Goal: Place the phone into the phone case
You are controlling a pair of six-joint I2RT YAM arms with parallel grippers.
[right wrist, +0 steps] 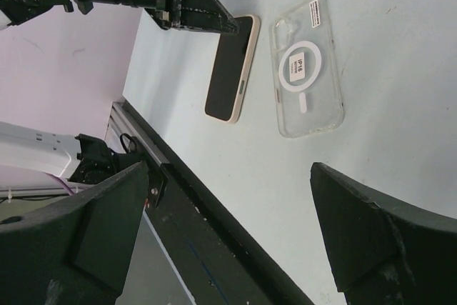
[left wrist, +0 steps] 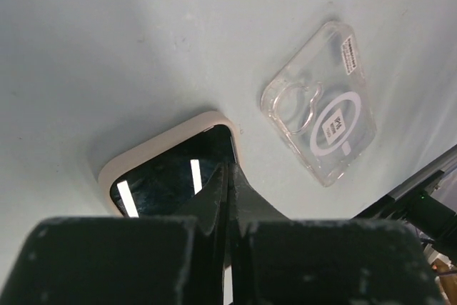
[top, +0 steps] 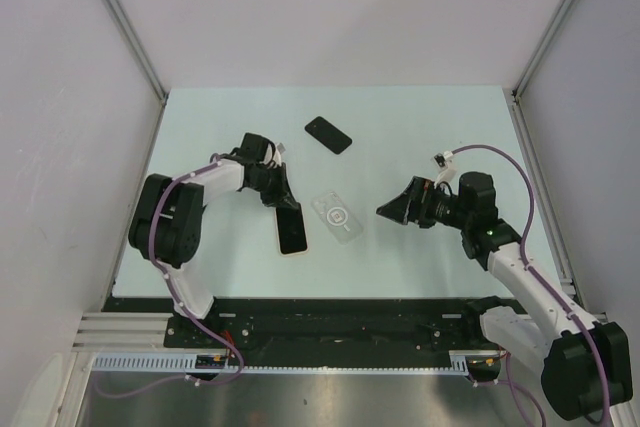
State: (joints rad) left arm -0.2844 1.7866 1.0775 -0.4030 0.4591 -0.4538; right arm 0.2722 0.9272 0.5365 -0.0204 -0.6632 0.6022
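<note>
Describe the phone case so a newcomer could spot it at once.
Start at the middle of the pale table. The phone case lies flat there, just right of a cream-edged phone. Unlike the phone, it is transparent and carries a white ring.

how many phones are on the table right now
2. A cream-edged phone lies screen up just left of the clear case, at the tips of the left gripper. A black phone lies farther back, alone; it might be a dark case instead.
</note>
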